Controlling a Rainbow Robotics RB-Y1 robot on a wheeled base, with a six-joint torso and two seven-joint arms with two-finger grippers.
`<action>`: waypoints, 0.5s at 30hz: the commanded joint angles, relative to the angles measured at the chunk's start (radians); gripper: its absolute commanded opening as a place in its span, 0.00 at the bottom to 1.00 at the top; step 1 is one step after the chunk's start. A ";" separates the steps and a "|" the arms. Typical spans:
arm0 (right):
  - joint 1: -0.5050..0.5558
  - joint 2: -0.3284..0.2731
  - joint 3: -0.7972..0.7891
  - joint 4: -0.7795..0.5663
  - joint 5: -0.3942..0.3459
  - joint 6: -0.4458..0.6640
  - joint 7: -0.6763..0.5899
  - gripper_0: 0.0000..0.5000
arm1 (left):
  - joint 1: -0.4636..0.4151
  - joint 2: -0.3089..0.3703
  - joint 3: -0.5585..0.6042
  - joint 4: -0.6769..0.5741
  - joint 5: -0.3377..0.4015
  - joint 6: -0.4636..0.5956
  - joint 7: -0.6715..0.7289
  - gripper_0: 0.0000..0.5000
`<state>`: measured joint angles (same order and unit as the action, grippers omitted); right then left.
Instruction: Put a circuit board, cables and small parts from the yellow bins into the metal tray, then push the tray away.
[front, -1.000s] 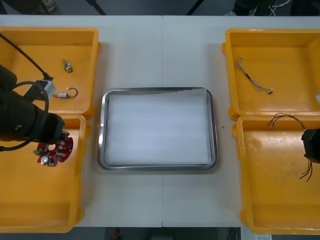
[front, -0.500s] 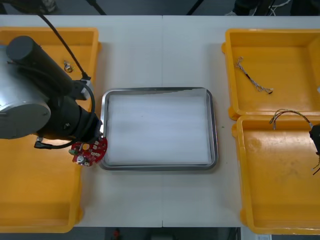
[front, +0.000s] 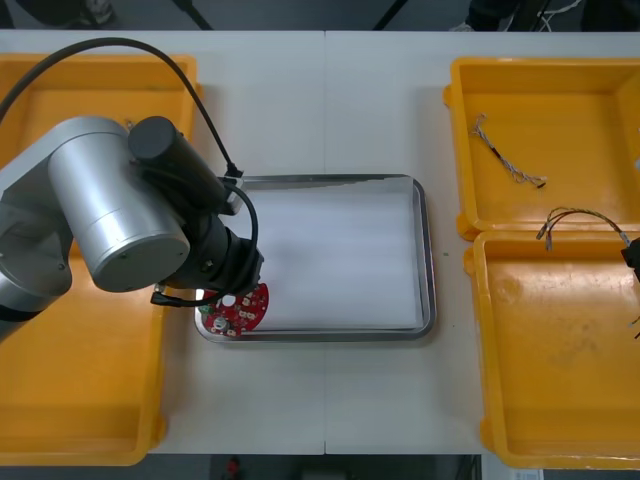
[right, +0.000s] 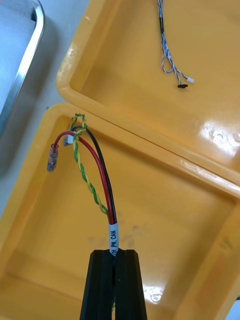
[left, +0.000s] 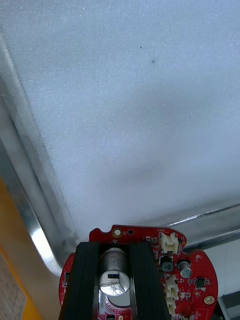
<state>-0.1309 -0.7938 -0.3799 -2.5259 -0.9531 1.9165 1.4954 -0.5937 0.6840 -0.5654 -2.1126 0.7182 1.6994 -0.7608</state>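
My left gripper (left: 114, 280) is shut on a round red circuit board (front: 237, 308), gripping the silver cylinder on it, and holds it over the near left corner of the metal tray (front: 424, 250), which is white inside. In the left wrist view the circuit board (left: 192, 280) hangs above the tray's rim (left: 25, 215). My right gripper (right: 114, 282) is shut on a red and yellow cable (right: 90, 165) bundled with a black wire, held above the near right yellow bin (right: 165, 210). That cable (front: 580, 220) rises at the front view's right edge.
A twisted blue and white cable (front: 505, 155) lies in the far right yellow bin (front: 540, 70); it also shows beyond my right fingers as the cable (right: 167, 47). The left arm covers much of the left bins (front: 80, 400).
The left arm has carried the circuit board from the near left bin rightward to the tray's near left corner. The right gripper has drifted right with its cable.
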 joint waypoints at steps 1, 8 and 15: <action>-0.029 -0.047 -0.025 -0.027 -0.027 0.003 0.025 0.00 | -0.057 -0.041 -0.051 0.036 -0.033 -0.037 0.118 0.00; -0.029 -0.074 -0.024 0.018 -0.145 0.003 0.017 0.00 | -0.057 -0.044 -0.102 0.138 -0.083 -0.150 0.126 0.00; -0.029 -0.108 -0.022 0.019 -0.133 0.003 0.026 0.00 | -0.061 -0.044 -0.114 0.183 -0.095 -0.182 0.117 0.00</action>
<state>-0.1386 -0.8510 -0.3799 -2.5047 -1.0908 1.9165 1.4954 -0.6142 0.6571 -0.6577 -1.9334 0.6370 1.5431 -0.6912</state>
